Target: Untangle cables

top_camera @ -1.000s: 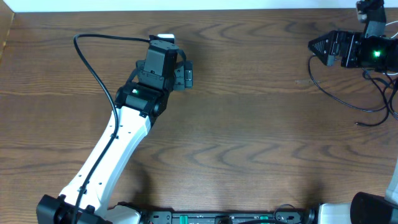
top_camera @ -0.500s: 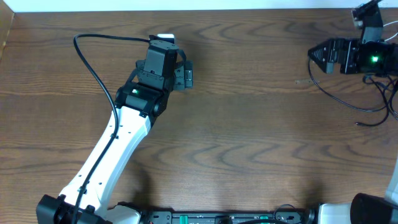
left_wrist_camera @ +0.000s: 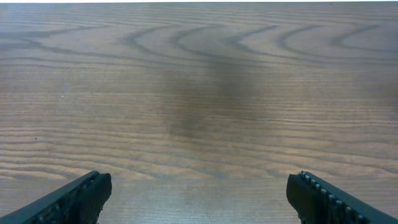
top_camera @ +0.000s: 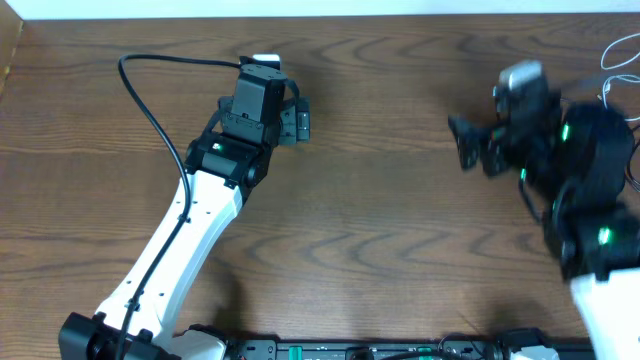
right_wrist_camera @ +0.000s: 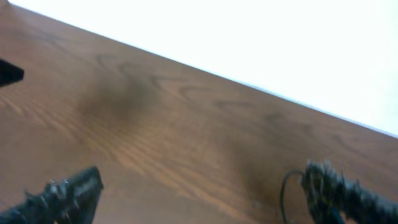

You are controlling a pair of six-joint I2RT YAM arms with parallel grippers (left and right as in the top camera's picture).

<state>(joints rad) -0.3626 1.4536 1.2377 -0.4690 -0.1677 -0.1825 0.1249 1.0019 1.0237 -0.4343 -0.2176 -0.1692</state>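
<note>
My left gripper (top_camera: 302, 121) stands open over bare wood at the upper left of the table. The left wrist view shows its gripper (left_wrist_camera: 199, 202) with nothing between the fingers. My right gripper (top_camera: 463, 144) is blurred with motion at the right, open and pointing left. In the right wrist view the gripper (right_wrist_camera: 202, 196) holds nothing. A thin black cable (right_wrist_camera: 283, 188) curves up beside its right finger (right_wrist_camera: 339, 193). A thin white cable (top_camera: 612, 58) loops at the table's far right corner. From overhead the black cable is hidden under the right arm.
A thick black wire (top_camera: 150, 110) belonging to the left arm loops over the table's upper left. The table's far edge (top_camera: 400, 14) meets a white surface. The wood table (top_camera: 380, 230) stretches between the two arms.
The right arm has swung fast from the far right edge toward the table's middle and lower, its gripper still open. The white cable now shows at the corner. The left arm has not moved.
</note>
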